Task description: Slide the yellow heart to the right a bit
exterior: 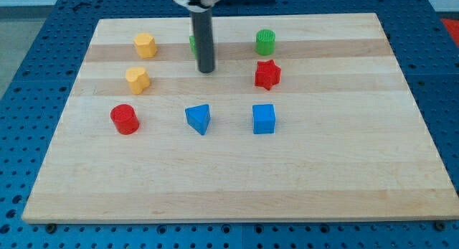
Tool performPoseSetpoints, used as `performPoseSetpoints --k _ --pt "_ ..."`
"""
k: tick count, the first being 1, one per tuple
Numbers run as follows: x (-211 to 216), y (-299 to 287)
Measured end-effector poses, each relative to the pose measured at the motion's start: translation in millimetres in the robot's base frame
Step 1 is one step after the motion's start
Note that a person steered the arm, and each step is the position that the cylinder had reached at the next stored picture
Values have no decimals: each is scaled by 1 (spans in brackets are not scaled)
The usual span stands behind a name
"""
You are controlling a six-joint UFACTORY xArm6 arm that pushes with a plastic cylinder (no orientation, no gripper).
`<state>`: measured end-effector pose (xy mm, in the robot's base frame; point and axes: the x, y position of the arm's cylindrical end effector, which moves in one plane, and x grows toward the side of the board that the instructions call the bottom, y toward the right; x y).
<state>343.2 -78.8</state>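
The yellow heart (137, 80) lies on the wooden board (237, 177) at the view's left, below a yellow hexagon block (145, 45). My tip (206, 70) rests on the board well to the right of the heart and slightly higher in the view, not touching it. The dark rod stands upright and hides most of a green block (192, 43) behind it.
A red cylinder (125, 119) sits below the heart. A blue triangle (199, 119) and a blue cube (263, 119) lie mid-board. A red star (267, 74) and a green cylinder (265, 41) sit to the right of my tip.
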Motion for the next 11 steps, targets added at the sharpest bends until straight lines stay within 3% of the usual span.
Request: performPoseSetpoints --k 5,6,7,8,11 --pt "-3 -150" --pt "39 -149" --pt "53 -145" --pt "31 -145" --pt "28 -116"
